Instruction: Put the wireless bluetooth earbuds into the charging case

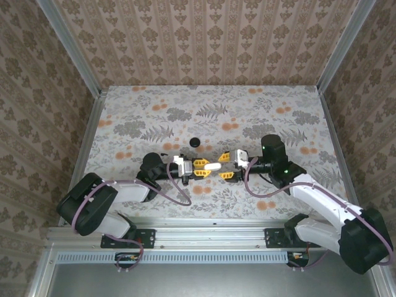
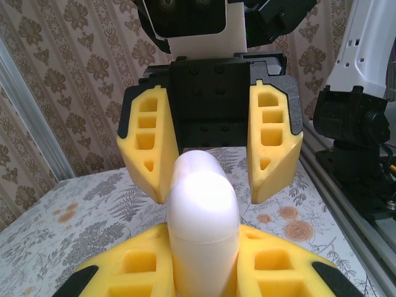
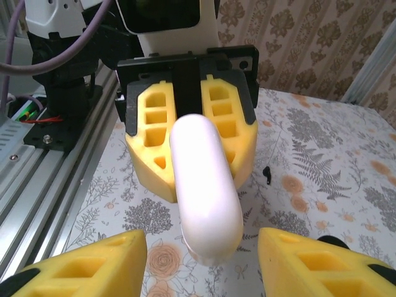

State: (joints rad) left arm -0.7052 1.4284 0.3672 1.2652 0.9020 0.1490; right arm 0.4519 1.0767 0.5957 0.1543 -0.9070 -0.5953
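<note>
The white charging case (image 2: 204, 210) is pinched between the yellow fingers of my left gripper (image 2: 204, 247), which is shut on it. The case sticks out toward the right arm above the table. In the top view the left gripper (image 1: 203, 167) and the right gripper (image 1: 226, 166) face each other at mid-table with the case (image 1: 212, 166) between them. My right gripper (image 3: 201, 238) stands open, and the free end of the case (image 3: 204, 185) reaches in between its fingers with a gap on each side. One tiny black earbud (image 3: 266, 175) lies on the tablecloth beyond the case.
A black round disc (image 1: 195, 142) lies on the floral tablecloth just behind the two grippers. Patterned walls enclose the table on three sides. An aluminium rail (image 1: 210, 226) runs along the near edge by the arm bases.
</note>
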